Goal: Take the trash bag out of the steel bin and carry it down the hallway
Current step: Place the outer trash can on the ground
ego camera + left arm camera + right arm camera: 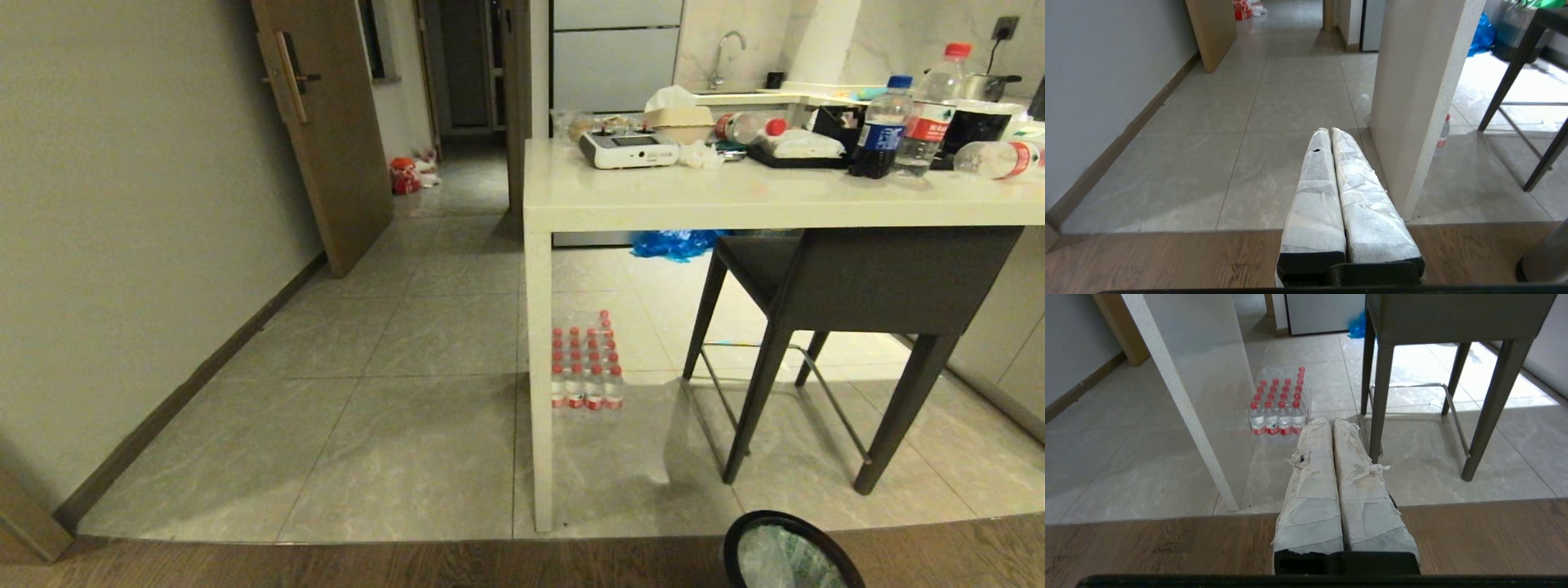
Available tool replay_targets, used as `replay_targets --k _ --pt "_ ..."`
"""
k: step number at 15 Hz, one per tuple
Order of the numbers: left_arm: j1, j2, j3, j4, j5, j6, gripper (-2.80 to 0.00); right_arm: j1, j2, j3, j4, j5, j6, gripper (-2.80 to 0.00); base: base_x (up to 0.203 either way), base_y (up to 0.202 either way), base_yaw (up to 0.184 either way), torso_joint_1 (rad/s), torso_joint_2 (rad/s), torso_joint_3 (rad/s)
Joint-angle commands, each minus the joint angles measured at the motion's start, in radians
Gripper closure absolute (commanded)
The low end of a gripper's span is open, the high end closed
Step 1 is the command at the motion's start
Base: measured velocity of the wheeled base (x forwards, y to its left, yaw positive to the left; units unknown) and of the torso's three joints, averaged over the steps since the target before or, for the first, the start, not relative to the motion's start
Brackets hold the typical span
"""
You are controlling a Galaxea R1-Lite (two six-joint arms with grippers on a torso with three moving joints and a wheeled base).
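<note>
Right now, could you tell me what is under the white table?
Under the white table stand a pack of red-capped water bottles, a dark stool and a blue bag; the tabletop and stool hide the floor behind.

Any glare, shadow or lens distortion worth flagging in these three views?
Head view: wide-angle bending of the table edge, soft shadows under the stool. Left wrist view: blown-out glare on the floor tiles past the table leg. Right wrist view: bright sunlit patch behind the stool legs.
</note>
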Motion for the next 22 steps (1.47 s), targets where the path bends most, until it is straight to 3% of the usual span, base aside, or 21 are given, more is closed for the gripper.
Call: replay_targets --k 1,22 --pt "0.001 0.001 0.001 0.0 0.0 0.0 0.0 -0.001 0.001 0.0 0.0 0.0 0.0 0.0 0.0 0.0 0.0 0.001 0.0 -0.072" --pt "0.002 0.001 0.0 -0.001 -0.001 0.004 0.0 -0.001 0.0 0.0 -0.001 0.0 -0.003 0.0 0.0 0.0 0.0 0.002 0.0 -0.192"
